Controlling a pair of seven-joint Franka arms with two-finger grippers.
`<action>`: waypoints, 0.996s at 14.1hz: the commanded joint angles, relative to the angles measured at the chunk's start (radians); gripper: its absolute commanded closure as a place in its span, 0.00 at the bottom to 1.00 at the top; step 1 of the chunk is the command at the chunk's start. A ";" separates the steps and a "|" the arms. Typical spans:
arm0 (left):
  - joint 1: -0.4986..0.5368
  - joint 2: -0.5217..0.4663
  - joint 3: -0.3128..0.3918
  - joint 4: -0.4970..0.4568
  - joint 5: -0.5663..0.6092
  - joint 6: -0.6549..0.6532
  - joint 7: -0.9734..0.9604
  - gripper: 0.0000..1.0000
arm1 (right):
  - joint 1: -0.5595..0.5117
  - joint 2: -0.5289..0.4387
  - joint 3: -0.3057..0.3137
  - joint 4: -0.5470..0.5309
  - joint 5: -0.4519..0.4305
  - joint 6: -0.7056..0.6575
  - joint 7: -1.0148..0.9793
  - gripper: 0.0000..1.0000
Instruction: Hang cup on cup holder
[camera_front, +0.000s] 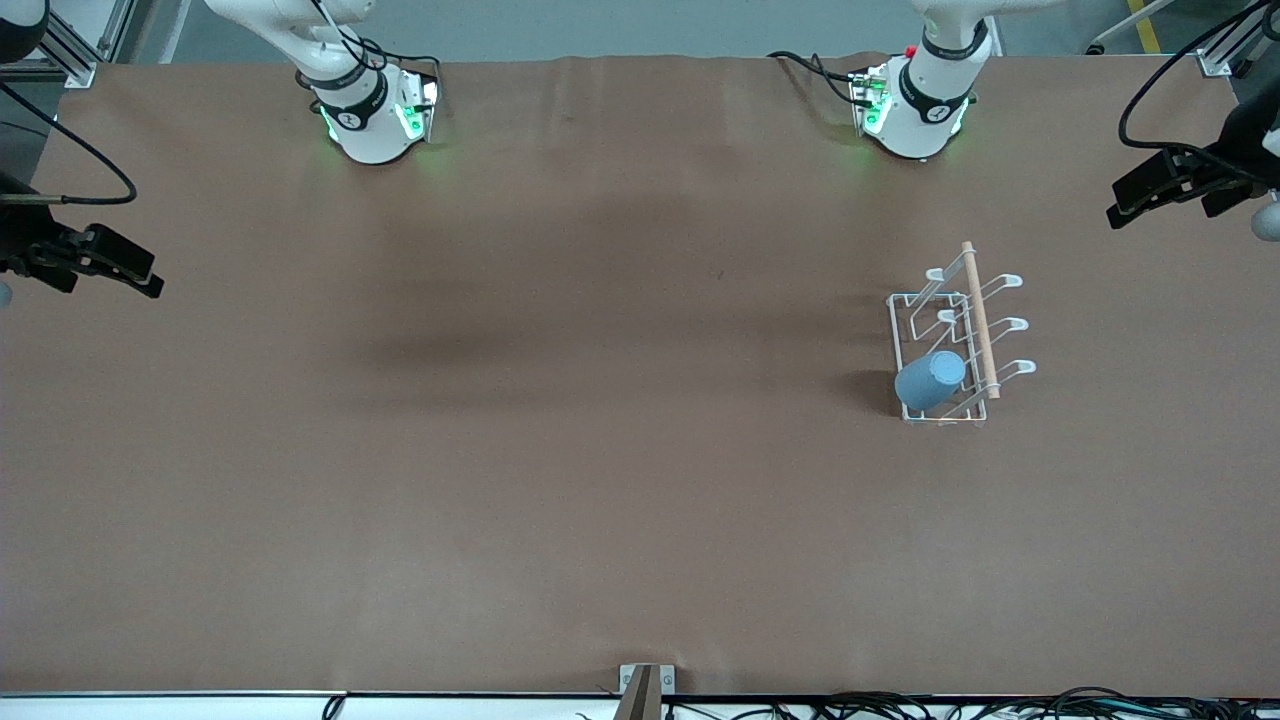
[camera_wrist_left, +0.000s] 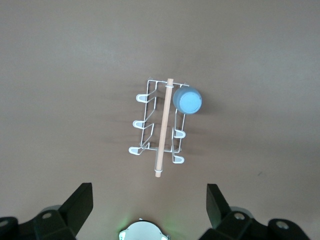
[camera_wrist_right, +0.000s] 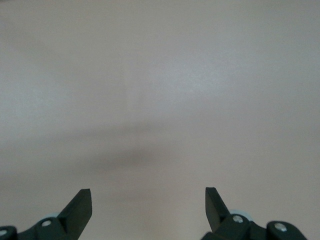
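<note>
surface: brown matte table (camera_front: 560, 480) – plain cover, grey floor strip along the robots' edge
cup (camera_front: 930, 379): light-blue tumbler, already sitting on a prong of the cup holder (camera_front: 955, 340), at the rack's corner nearest the front camera, tilted, base pointing up and outward; left wrist view shows its round base (camera_wrist_left: 187, 100) beside the wooden rod (camera_wrist_left: 163, 127)
handling (judgement): looks like thin plastic – light, fairly stiff, smooth tapered wall so likely slippery; not fragile. Best grip across the wall near the wider rim, or pinch the rim itself
rack (judgement): light wire frame, could slide or tip if nudged; other prongs empty
task status (judgement): cup looks hung, nothing left but staying clear
left gripper (camera_front: 1170, 190): jaws wide apart, empty, off toward the left arm's end from the rack, moving
right gripper (camera_front: 100, 262): jaws wide apart, empty, well apart from the rack at the right arm's end, waiting
writing/brands: none readable on cup or rack
</note>
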 joint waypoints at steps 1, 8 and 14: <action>-0.018 -0.134 0.003 -0.202 -0.012 0.108 0.017 0.00 | -0.011 -0.003 0.009 -0.002 -0.019 0.002 -0.006 0.00; -0.018 -0.120 0.002 -0.229 -0.023 0.177 0.118 0.00 | -0.016 -0.002 0.009 0.006 -0.004 0.008 -0.009 0.00; -0.018 -0.085 -0.008 -0.181 -0.022 0.176 0.131 0.00 | -0.028 0.003 0.009 0.010 -0.002 0.006 -0.008 0.00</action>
